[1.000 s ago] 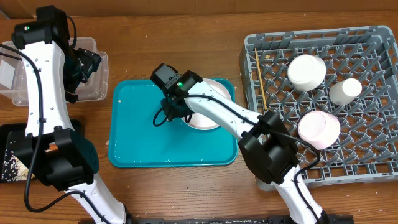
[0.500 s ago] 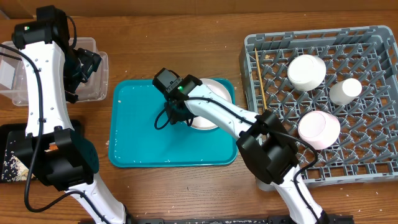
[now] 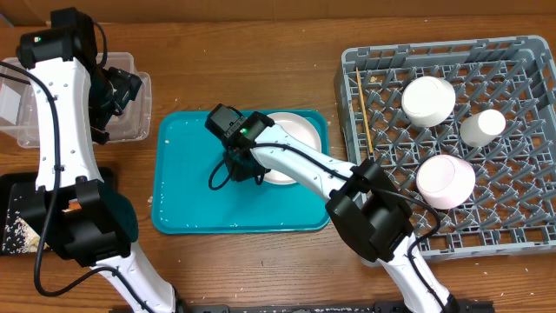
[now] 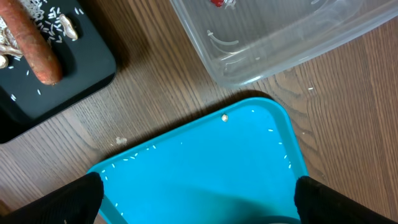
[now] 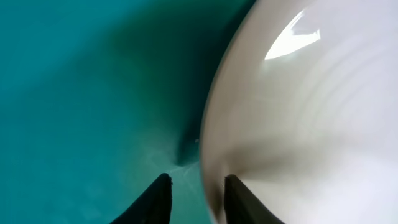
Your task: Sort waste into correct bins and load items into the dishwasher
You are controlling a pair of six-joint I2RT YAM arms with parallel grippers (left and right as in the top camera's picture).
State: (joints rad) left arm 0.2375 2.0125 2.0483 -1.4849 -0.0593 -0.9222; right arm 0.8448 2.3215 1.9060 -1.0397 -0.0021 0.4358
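Observation:
The smaller white plate lies on the teal tray, and it fills the right of the right wrist view. My right gripper is at the plate's left rim. Its fingers are narrowly apart, one over the plate and one over the teal, with a gap to the rim. My left gripper is wide open and empty above the teal tray's corner. The clear tub holds a red wrapper. The black tray holds the orange stick and rice scraps.
The grey dish rack at the right holds a white bowl, a small cup, a pinkish bowl and chopsticks. The left arm hangs over the clear tub. The black tray lies at the front left.
My right gripper has slid a little left and toward the front along the plate's left rim. The left arm has not moved.

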